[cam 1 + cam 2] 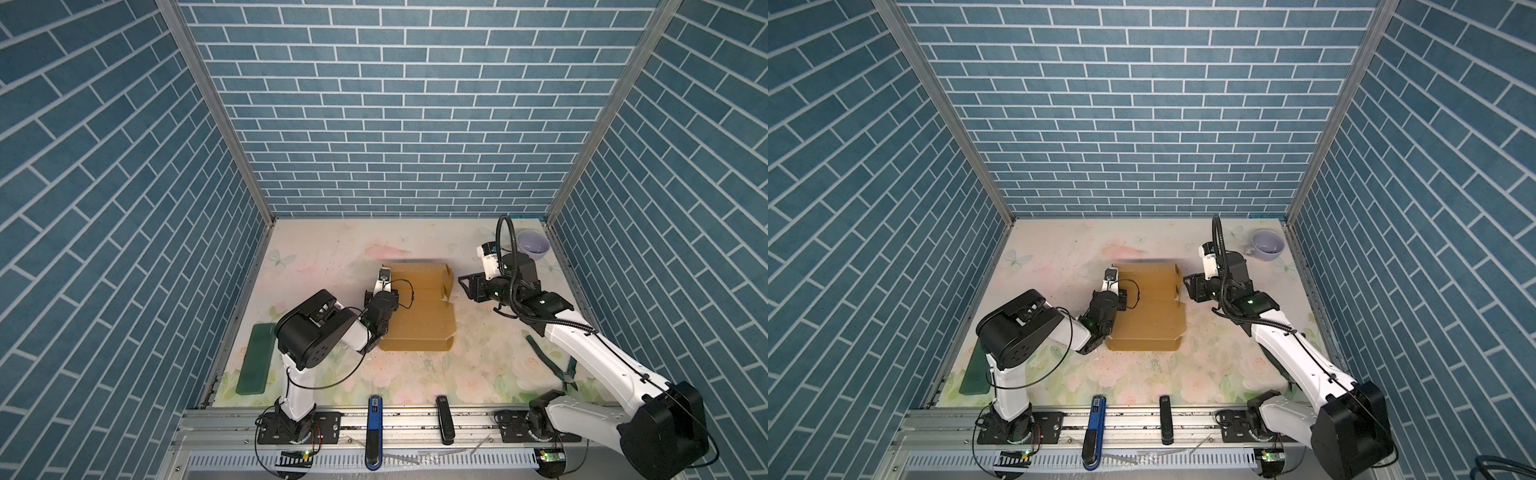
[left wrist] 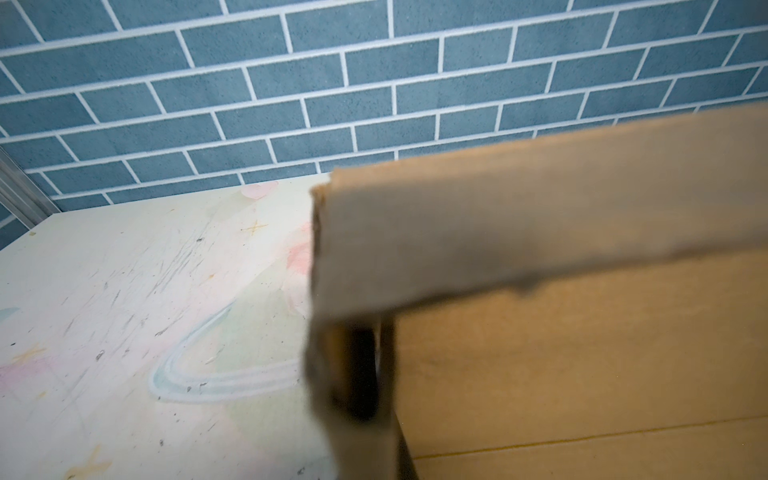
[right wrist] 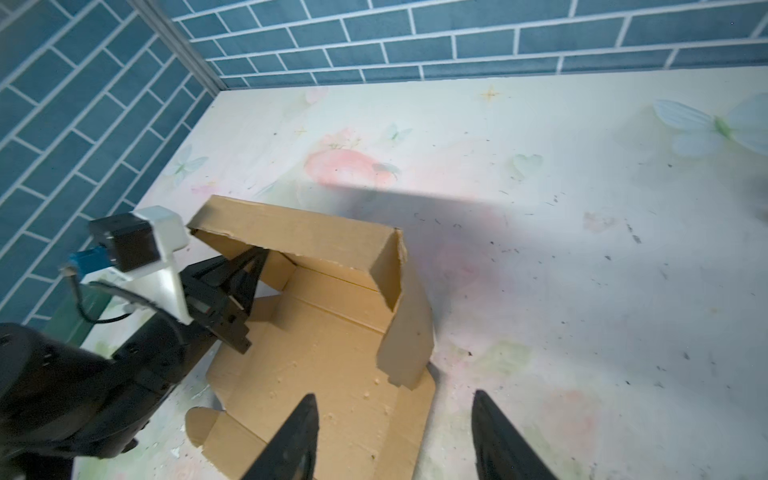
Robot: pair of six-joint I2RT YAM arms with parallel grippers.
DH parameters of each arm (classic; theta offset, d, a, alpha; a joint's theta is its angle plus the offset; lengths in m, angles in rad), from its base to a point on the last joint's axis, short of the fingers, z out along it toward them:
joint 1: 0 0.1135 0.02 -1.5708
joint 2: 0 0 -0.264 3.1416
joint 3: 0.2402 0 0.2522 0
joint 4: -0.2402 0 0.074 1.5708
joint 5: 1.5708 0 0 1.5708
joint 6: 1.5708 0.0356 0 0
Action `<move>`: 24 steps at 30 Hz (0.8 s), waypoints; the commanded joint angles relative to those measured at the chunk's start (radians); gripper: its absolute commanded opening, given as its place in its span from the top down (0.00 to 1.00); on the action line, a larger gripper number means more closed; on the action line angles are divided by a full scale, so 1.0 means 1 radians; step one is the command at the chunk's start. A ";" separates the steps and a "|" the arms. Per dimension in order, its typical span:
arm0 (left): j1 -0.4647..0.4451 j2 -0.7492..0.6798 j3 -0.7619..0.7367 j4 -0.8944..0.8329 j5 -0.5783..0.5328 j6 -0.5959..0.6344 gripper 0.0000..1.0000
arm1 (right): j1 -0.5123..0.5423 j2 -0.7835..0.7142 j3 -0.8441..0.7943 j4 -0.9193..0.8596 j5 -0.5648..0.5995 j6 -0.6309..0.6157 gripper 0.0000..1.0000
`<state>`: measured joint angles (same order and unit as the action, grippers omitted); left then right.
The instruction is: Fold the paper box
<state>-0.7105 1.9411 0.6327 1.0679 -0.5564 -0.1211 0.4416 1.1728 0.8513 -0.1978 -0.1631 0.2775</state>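
One paper box (image 1: pixel 419 307) (image 1: pixel 1148 307) of plain brown cardboard, with no print on any face that shows, sits near the middle of the floral table (image 1: pixel 332 257), just below the centre of both top views. In the right wrist view the paper box (image 3: pixel 324 332) has its near panel flat on the table. Its far panel stands up with its top strip bent over the inside, and one side flap leans upright at the centre of the frame.

There are two arms. The left gripper (image 3: pixel 257 257) reaches in from the left of that frame, its jaws together on the box's edge under the bent strip. The left wrist view is blurred, but it shows a dark finger (image 2: pixel 353 365) pressed against the cardboard (image 2: pixel 540 249). The right gripper (image 3: pixel 395 395) (image 1: pixel 467 284) is just beside the box's right edge, with its jaws well apart and nothing between them.

Elsewhere there is one of each thing:
- A lavender cup (image 1: pixel 533 244) is in the table's far right corner.
- A flat green slab (image 1: pixel 255 357) is at the left edge.
- A green-handled tool (image 1: pixel 552 361) lies partly under the right arm.
- A blue-handled tool (image 1: pixel 375 432) lies on the front rail, and its small pale label is too small to read.
- A black tool (image 1: pixel 444 419) lies on the front rail as well.
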 commanded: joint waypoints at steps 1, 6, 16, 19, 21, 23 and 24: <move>-0.007 0.029 -0.003 -0.085 0.019 0.022 1.00 | -0.023 0.087 -0.034 -0.022 0.059 -0.057 0.42; -0.007 0.033 -0.004 -0.082 0.021 0.021 1.00 | -0.025 0.219 -0.029 0.061 0.048 -0.094 0.43; -0.008 0.032 -0.001 -0.085 0.030 0.036 1.00 | -0.026 0.330 -0.017 0.174 -0.075 -0.177 0.45; -0.007 0.039 -0.002 -0.078 0.033 0.038 1.00 | -0.026 0.337 -0.016 0.181 -0.101 -0.188 0.47; -0.008 0.042 -0.003 -0.073 0.033 0.040 1.00 | -0.024 0.340 -0.013 0.182 -0.115 -0.190 0.47; -0.007 0.045 -0.004 -0.068 0.035 0.044 1.00 | -0.025 0.345 -0.009 0.184 -0.127 -0.191 0.48; -0.009 0.046 -0.006 -0.063 0.036 0.047 1.00 | -0.024 0.347 -0.007 0.186 -0.133 -0.193 0.48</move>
<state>-0.7113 1.9453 0.6338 1.0752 -0.5529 -0.1017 0.4160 1.5070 0.8425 -0.0360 -0.2523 0.1410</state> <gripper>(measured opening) 0.068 0.523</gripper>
